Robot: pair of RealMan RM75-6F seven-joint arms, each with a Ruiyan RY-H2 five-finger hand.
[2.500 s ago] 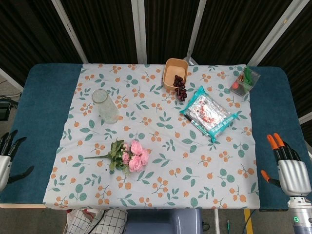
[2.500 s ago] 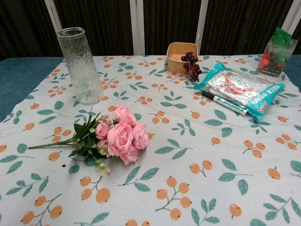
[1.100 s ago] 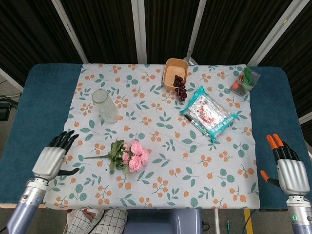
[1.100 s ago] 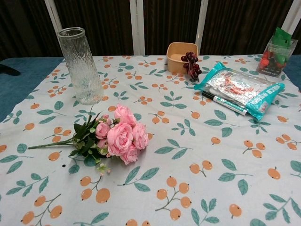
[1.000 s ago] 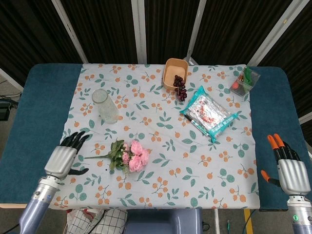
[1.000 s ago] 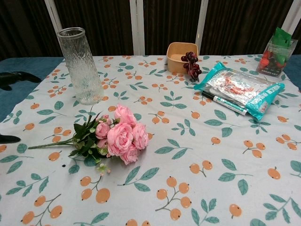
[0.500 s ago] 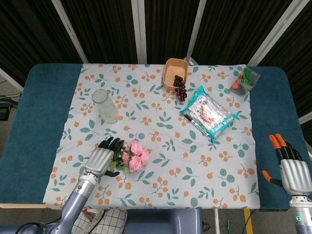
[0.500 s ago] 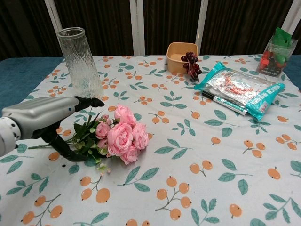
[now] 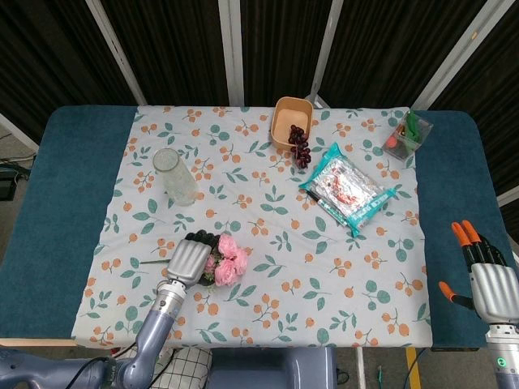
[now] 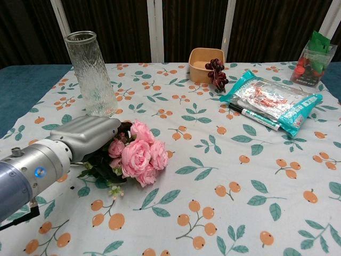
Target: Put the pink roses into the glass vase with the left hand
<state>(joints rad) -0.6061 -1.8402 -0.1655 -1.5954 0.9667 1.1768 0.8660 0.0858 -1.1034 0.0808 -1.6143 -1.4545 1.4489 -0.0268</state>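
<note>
Head view: left hand (image 9: pixel 190 259) palm-down over leafy stems of pink roses (image 9: pixel 228 259) lying flat on tablecloth (image 9: pixel 268 308), fingers curled downward; actual grip impossible to tell. Glass vase (image 10: pixel 92 74) upright, behind the bouquet. Right hand (image 9: pixel 491 282) off the cloth's right edge, fingers spread, holding nothing.

Pink roses (image 10: pixel 137 156), orange-fruit-patterned white tablecloth (image 9: pixel 268 267), teal table (image 9: pixel 57 194).

Left hand (image 10: pixel 88 136) has moved in over the pink roses (image 10: pixel 137 153)
</note>
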